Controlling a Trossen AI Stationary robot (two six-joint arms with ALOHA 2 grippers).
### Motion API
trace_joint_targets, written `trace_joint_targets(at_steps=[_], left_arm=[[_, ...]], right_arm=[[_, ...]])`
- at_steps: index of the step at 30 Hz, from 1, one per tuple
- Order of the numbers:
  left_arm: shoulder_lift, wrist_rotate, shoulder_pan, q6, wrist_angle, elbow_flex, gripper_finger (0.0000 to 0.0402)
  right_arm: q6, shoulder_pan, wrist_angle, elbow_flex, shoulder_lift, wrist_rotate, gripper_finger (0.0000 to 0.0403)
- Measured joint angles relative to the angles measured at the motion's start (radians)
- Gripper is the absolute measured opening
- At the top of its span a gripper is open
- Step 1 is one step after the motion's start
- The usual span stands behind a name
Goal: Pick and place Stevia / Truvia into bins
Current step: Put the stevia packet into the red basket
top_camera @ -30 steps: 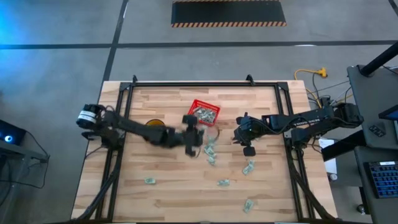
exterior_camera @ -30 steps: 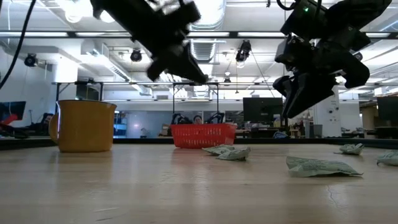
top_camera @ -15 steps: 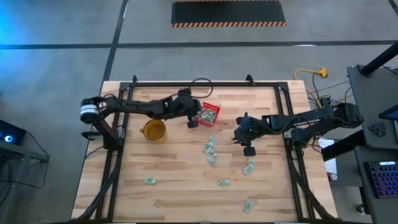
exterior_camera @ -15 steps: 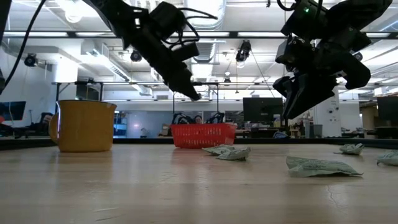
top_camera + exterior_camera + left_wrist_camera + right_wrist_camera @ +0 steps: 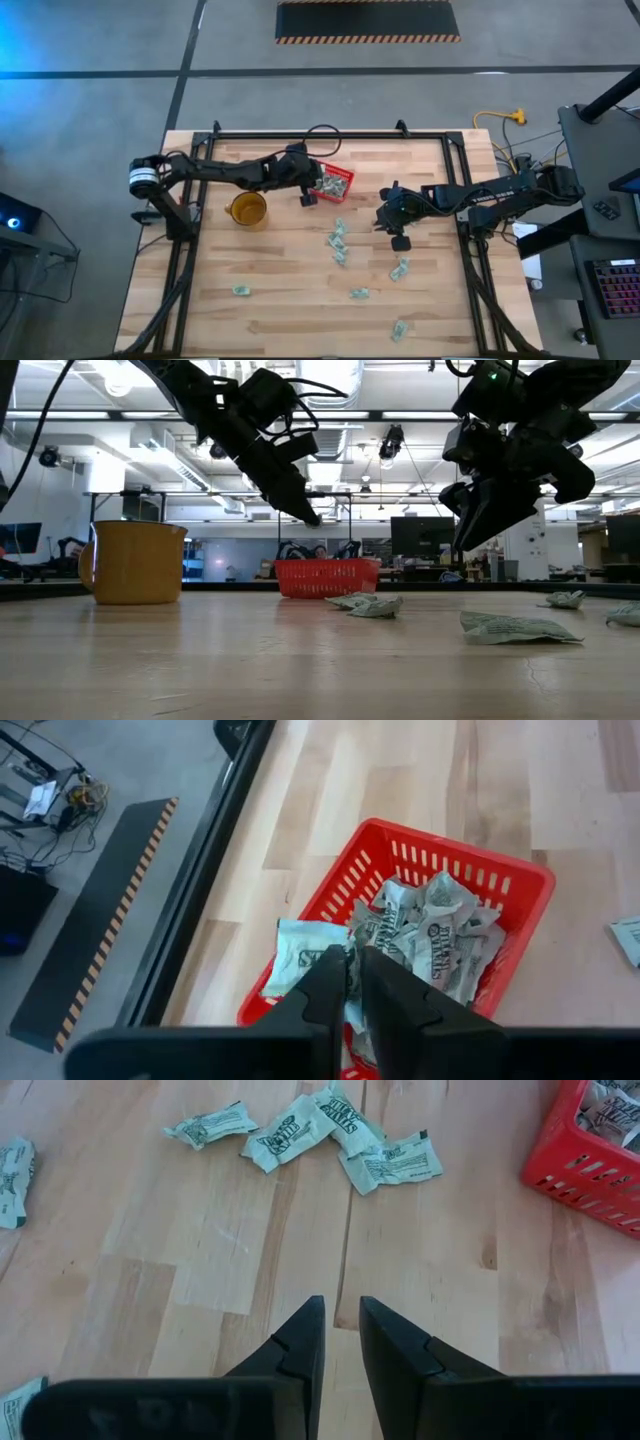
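Sachet [image 5: 300,956] in left tool [image 5: 352,982] tips, above red basket [image 5: 520,880] rim

I am working in what is looking like a robotics lab or industrial workshop. My butcher-block table [image 5: 280,300] is sitting in a black metal frame [image 5: 300,134] on a bare concrete floor [image 5: 90,110] with a hazard-striped mat [image 5: 367,22]. Behind it, ceiling ducts [image 5: 345,390], strip lights [image 5: 60,415] and monitors [image 5: 415,538] are showing.
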Motion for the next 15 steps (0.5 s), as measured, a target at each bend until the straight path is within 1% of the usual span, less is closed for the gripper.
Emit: trace_joint_targets(at_steps=[2, 6, 9, 12, 15], left_arm=[[0.000, -0.020, 0.000, 0.000, 0.002, 0.000, 0.0043], [0.000, -0.024, 0.000, 0.000, 0.007, 0.000, 0.0085], [0.000, -0.024, 0.000, -0.001, 0.007, 0.000, 0.0107], [0.000, -0.026, -0.004, -0.042, 0.005, 0.000, 0.0120], [0.000, -0.016, -0.015, -0.117, -0.013, 0.000, 0.0123]], right_arm=[[-0.001, 0.000, 0.000, 0.000, 0.000, 0.000, 0.0057], [0.002, 0.000, 0.000, 0.000, 0.000, 0.000, 0.0057], [0.007, 0.000, -0.004, 0.000, 0.000, -0.001, 0.0057], [0.052, 0.000, -0.044, 0.000, -0.001, -0.002, 0.0057], [0.131, 0.000, -0.167, 0.007, -0.004, -0.002, 0.0057]])
